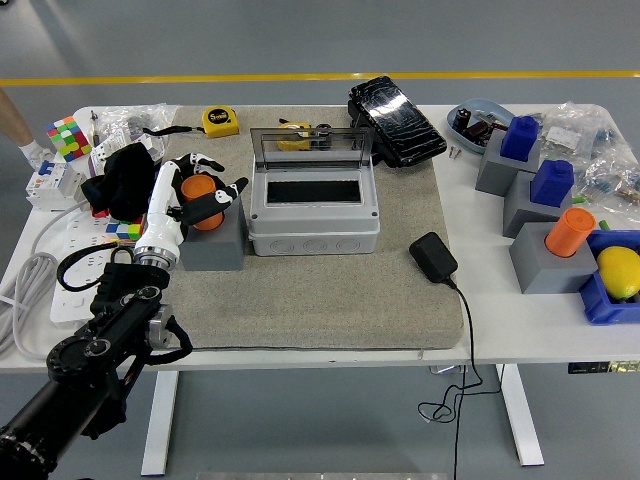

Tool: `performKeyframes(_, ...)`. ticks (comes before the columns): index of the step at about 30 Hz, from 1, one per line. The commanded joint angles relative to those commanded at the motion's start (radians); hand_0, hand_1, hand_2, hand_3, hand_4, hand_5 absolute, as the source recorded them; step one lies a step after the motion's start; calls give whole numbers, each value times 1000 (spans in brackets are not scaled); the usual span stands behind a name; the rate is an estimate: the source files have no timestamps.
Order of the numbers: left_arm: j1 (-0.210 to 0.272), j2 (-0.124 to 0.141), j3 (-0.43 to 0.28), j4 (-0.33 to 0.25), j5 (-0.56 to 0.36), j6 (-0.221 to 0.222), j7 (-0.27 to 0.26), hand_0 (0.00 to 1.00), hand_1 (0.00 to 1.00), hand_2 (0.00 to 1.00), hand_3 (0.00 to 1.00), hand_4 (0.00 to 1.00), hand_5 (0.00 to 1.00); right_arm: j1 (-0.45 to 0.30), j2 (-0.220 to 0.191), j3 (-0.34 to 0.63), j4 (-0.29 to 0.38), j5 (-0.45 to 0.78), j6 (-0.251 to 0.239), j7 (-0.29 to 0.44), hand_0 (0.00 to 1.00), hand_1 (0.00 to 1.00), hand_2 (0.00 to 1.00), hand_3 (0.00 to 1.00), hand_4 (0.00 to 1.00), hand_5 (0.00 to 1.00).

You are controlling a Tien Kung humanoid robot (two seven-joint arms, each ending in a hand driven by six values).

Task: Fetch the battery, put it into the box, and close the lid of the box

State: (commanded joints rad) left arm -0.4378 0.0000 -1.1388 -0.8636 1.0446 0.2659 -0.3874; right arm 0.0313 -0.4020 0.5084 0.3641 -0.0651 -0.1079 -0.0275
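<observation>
The battery (196,186) is an orange cylinder standing in a grey block (212,246) on the left of the grey mat. My left hand (207,192) reaches in from the lower left, its thumb across the battery's front and its fingers (200,161) curled around it. The grey box (313,216) stands just right of the block, with its clear lid (311,147) tilted up at the back and its dark slot open. My right arm is out of view.
A black adapter (433,256) with a cable lies right of the box. A second orange cylinder (570,231) and blue pieces (551,182) sit on grey blocks at right. A tape measure (221,121), black cloth (122,178) and a person's hand (20,138) are at left.
</observation>
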Motion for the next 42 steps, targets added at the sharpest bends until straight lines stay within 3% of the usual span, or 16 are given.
performKeyframes(15, -4, 0, 1, -10, 7, -10, -3, 125, 102, 135, 191, 775, 2, 0, 2, 1, 0, 0, -1, 3, 545, 600, 585, 541, 914, 476)
performKeyframes(19, -1, 3, 4, -52, 65, -18, 23, 128, 103, 139, 194, 789, 2, 0, 2, 3, 0, 1, -1, 2, 544, 600, 586, 540, 914, 475)
performKeyframes(25, -19, 32, 37, -150, 191, -27, 93, 135, 109, 143, 202, 800, 2, 0, 1, 5, 0, -1, -1, 3, 546, 599, 585, 539, 914, 475)
performKeyframes(35, -119, 65, 191, -251, 352, -12, 196, 141, 116, 146, 210, 810, 2, 0, 1, 4, 0, 0, -2, 3, 545, 599, 585, 540, 914, 476)
performKeyframes(42, -226, 53, 330, -228, 498, 3, 275, 140, 119, 150, 220, 823, 2, 4, 0, -1, 0, 2, -2, 3, 546, 600, 586, 541, 915, 476)
